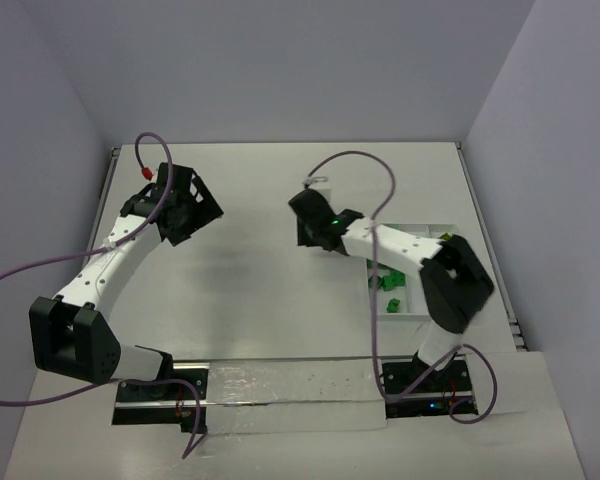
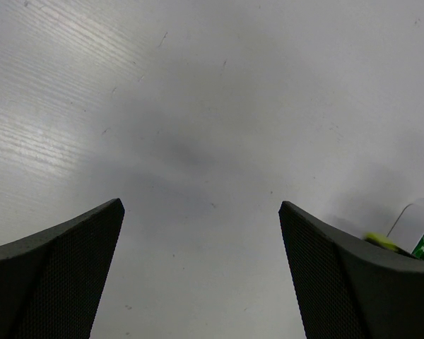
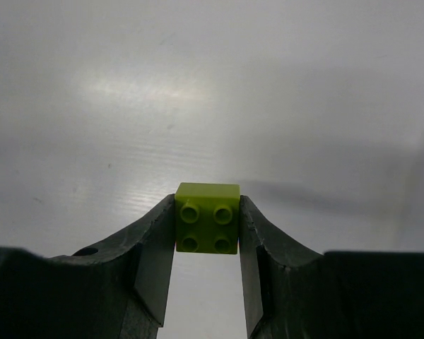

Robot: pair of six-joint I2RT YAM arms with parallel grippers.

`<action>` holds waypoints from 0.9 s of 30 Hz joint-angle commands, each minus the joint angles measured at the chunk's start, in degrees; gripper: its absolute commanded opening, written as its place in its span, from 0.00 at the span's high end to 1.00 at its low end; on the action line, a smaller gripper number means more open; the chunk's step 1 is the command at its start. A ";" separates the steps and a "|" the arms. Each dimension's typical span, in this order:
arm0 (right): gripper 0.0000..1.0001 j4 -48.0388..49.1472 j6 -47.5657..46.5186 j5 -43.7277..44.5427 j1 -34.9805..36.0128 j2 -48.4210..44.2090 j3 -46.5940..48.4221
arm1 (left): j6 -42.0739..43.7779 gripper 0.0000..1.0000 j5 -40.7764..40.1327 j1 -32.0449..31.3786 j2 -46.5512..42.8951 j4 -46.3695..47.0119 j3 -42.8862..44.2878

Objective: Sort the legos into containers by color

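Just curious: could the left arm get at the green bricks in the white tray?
Probably not easily. The tray sits at the far right, the right arm stretched across it above the green bricks, while the left gripper hangs open far to the left.

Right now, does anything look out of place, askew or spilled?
Nothing stands out. The right gripper clasps a yellow-green brick squarely, studs toward its camera. The green bricks in view sit inside the tray, none seen beside it. The left gripper hangs open over the table.
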 commanded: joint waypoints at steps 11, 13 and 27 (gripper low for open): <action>1.00 -6.68 7.57 3.98 -41.01 -42.69 -26.86 | 4.05 0.01 5.62 0.34 -0.42 2.27 -0.08; 1.00 -7.03 8.17 4.41 -43.92 -45.47 -29.39 | 4.50 0.01 6.34 0.34 -0.75 2.90 -0.64; 0.97 -12.59 14.87 3.17 -57.78 -48.75 -35.10 | 8.82 0.01 10.54 0.34 3.04 -1.09 2.58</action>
